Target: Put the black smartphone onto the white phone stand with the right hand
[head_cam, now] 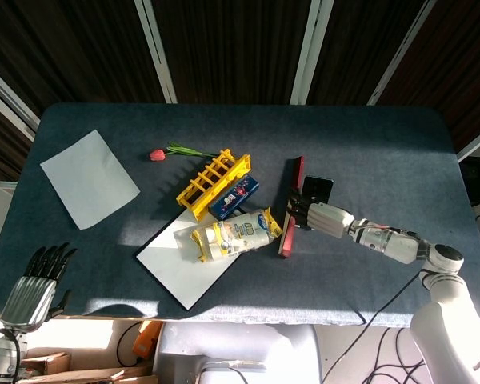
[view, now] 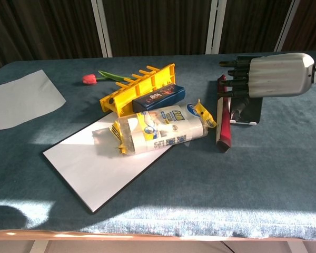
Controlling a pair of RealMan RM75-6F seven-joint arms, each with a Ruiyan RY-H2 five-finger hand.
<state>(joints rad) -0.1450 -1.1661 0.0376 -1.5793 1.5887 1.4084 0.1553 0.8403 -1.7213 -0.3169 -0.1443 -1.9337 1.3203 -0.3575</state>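
Observation:
The black smartphone (head_cam: 318, 189) leans on the white phone stand (view: 248, 123), whose front lip shows below the phone (view: 254, 108) in the chest view. My right hand (head_cam: 318, 217) (view: 276, 75) hovers just in front of the phone with its fingers (view: 230, 79) stretched out to the left, holding nothing. Those fingers reach over a thin red-edged book (head_cam: 291, 210) (view: 223, 122) standing upright beside the stand. My left hand (head_cam: 38, 282) hangs off the table's near left corner, fingers apart and empty.
Left of the stand lie a yellow rack (head_cam: 214, 177), a blue box (head_cam: 234, 197), a yellow snack bag (head_cam: 232, 233) and a white board (head_cam: 180, 268). A red tulip (head_cam: 158, 154) and a sheet of paper (head_cam: 88, 178) lie further left.

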